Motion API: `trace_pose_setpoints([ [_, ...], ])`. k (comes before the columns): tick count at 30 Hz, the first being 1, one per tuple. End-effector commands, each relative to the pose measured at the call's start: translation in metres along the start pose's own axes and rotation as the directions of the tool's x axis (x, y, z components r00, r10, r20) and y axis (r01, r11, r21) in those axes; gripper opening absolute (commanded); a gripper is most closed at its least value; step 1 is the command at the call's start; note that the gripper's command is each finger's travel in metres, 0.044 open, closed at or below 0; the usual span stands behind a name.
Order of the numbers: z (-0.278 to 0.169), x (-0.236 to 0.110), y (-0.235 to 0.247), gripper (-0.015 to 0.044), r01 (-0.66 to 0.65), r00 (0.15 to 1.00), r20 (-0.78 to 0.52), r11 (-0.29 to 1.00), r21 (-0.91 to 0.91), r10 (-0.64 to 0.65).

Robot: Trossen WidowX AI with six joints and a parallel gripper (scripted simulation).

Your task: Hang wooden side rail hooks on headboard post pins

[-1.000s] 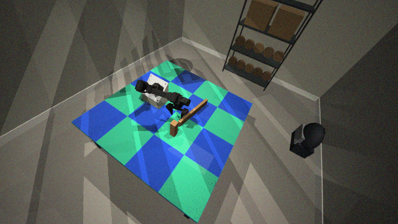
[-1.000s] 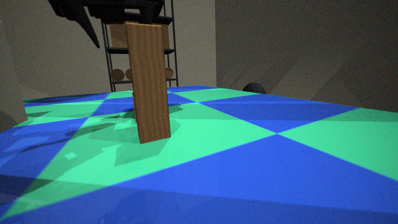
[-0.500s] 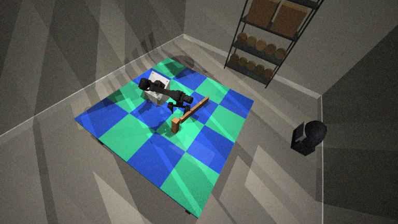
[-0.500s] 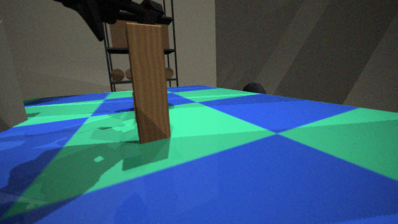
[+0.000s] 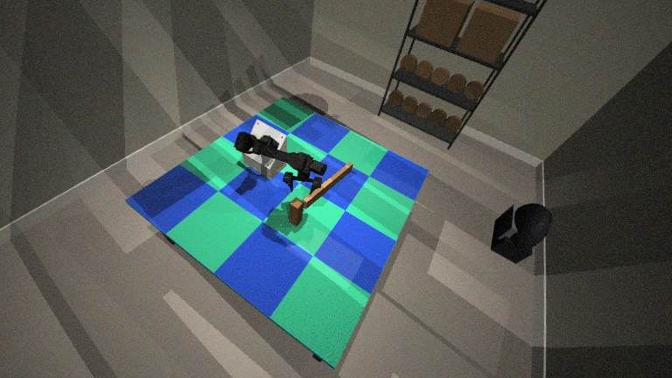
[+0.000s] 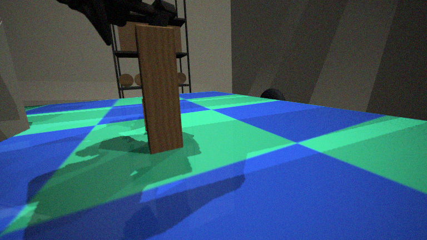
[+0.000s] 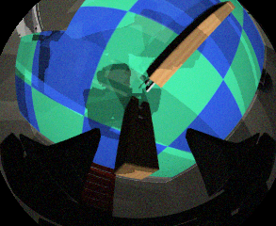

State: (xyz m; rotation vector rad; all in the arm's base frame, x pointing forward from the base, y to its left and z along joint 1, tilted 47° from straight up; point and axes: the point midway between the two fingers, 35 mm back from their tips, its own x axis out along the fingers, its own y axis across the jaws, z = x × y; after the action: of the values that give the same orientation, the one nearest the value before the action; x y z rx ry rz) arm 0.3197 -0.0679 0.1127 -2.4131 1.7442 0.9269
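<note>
On a blue-and-green checkered desk (image 5: 317, 314) in a grey room with a black shelf rack (image 5: 397, 59) of boxes, my fingers (image 5: 301, 181) hover spread wide, gripping nothing, over the upright headboard post (image 5: 295, 211), which the light wooden side rail (image 5: 329, 184) stops just short of, its far end on the desk.

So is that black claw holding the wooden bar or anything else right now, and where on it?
Nothing is held. The gripper hangs open above the table, near the headboard post, and the side rail lies apart from its fingers.
</note>
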Motion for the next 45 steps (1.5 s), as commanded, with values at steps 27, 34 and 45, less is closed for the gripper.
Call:
trace_pose_setpoints([
  [27, 0.090, 0.051, -0.066, 0.0440, -0.153, 0.960, 0.278, 0.812, 0.564, -0.013],
  [34, 0.092, 0.056, -0.066, 0.0440, -0.153, 0.960, 0.278, 0.812, 0.564, -0.013],
  [45, 0.097, 0.073, -0.068, 0.0440, -0.153, 0.960, 0.279, 0.812, 0.564, -0.013],
])
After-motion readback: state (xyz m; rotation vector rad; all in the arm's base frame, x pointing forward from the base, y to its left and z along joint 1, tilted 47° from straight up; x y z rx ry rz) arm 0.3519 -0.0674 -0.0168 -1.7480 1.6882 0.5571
